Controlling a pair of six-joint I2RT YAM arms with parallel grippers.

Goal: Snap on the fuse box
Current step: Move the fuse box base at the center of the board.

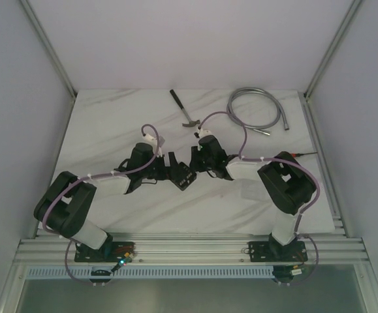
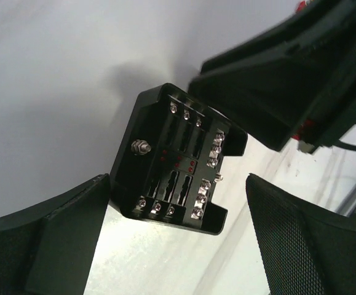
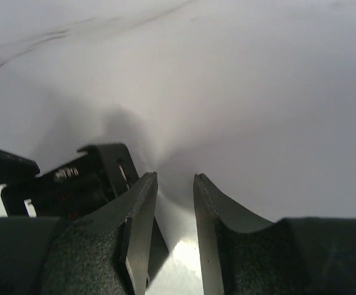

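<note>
Black fuse box (image 2: 171, 160) bares slots only to the wide-spread left tool (image 2: 178, 177), right tool (image 3: 175, 179) narrowly parted.

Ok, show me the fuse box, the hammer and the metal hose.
fuse box (image 2: 176, 161): left wrist view, its slotted inside.
hammer (image 1: 181, 105): top external view, middle of the handle.
metal hose (image 1: 254, 90): top external view, far side of its loop.

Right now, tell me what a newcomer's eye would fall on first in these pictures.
First, the left gripper, wide open, and the right gripper closing in from either side on the open black fuse box in the middle of the table. The left wrist view shows its screws and small red marks. Next come the hammer and the coiled metal hose near the far edge.
</note>
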